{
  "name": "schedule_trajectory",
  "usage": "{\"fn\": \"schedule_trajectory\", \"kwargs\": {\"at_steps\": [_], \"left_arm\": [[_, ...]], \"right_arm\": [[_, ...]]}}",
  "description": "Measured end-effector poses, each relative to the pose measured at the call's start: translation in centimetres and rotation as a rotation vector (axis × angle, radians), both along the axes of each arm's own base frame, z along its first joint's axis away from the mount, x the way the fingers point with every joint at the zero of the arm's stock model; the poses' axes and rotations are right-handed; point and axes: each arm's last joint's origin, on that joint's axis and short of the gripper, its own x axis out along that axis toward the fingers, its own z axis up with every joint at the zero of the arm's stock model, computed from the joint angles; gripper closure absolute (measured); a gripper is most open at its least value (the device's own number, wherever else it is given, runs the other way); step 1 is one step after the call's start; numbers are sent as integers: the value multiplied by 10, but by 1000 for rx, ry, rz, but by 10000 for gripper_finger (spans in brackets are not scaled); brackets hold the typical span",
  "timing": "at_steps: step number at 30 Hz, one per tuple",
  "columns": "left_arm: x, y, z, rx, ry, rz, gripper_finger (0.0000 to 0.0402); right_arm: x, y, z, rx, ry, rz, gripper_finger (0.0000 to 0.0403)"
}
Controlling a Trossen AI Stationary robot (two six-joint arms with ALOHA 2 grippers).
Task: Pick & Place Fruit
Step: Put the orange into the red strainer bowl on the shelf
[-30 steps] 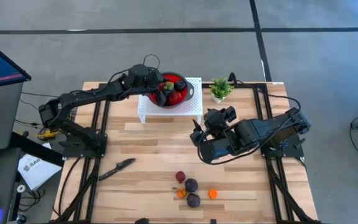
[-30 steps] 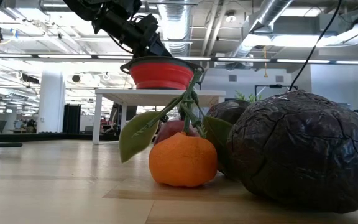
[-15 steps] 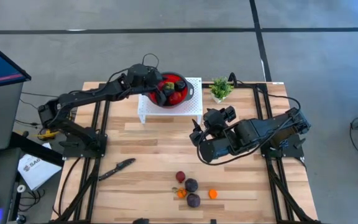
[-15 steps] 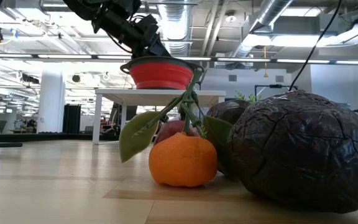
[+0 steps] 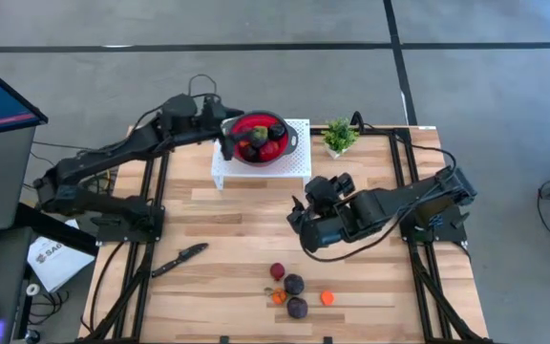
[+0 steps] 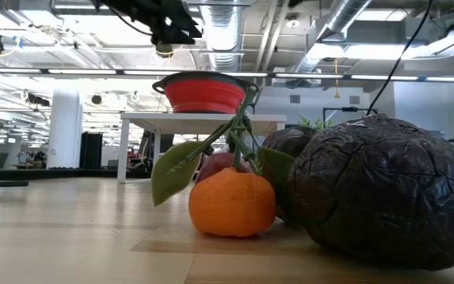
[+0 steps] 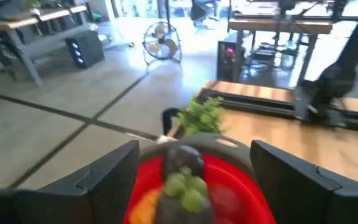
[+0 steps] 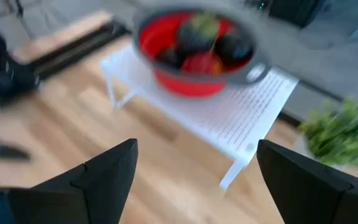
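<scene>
Lifted back from the bowl since half a second ago, my left claw [image 5: 225, 132] now hangs at the left rim of the red bowl [image 5: 259, 139], its fingers [image 7: 110, 180] spread wide and gripping nothing. Seen from my left wrist, the bowl sits between those two fingers, with a green fruit [image 7: 187, 185] heaped on top inside it. Several pieces of fruit [image 5: 261, 139], red, dark and orange, fill the bowl, which stands on a small white rack [image 5: 261, 167] at the far side of the tabletop [image 5: 227, 248]. Beside the rack stands a small green potted plant [image 5: 339, 136]. My right claw [image 5: 297, 208] has drifted slightly toward the tabletop's middle and hovers there, its fingers [image 8: 107, 180] likewise wide apart and empty, pointing toward the rack and bowl. Near the front edge lies the remaining fruit: a red piece [image 5: 277, 271], two dark purple pieces [image 5: 294, 285] [image 5: 297, 307], and two small orange ones [image 5: 279, 297] [image 5: 327, 297], clustered close together. From table height, an orange with green leaves [image 6: 232, 202] rests against a large dark piece [image 6: 381, 189]. A black knife [image 5: 179, 259] lies on the left part of the tabletop.
</scene>
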Motion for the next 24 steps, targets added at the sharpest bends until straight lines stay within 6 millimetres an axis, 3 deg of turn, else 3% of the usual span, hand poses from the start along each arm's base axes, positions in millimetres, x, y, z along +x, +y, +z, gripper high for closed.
{"fn": "schedule_trajectory", "kwargs": {"at_steps": [5,12,18,24], "left_arm": [[-18,-18,4,-93,40,-23,113],[-26,-35,-6,-193,166,-54,129],[-27,-48,-18,-257,294,-96,143],[-26,-62,-23,-307,355,-135,157]], "right_arm": [[5,-1,-31,144,118,64,87],[10,11,-90,511,277,286,100],[-9,51,-134,746,348,407,101],[-36,98,-151,834,356,515,101]]}}
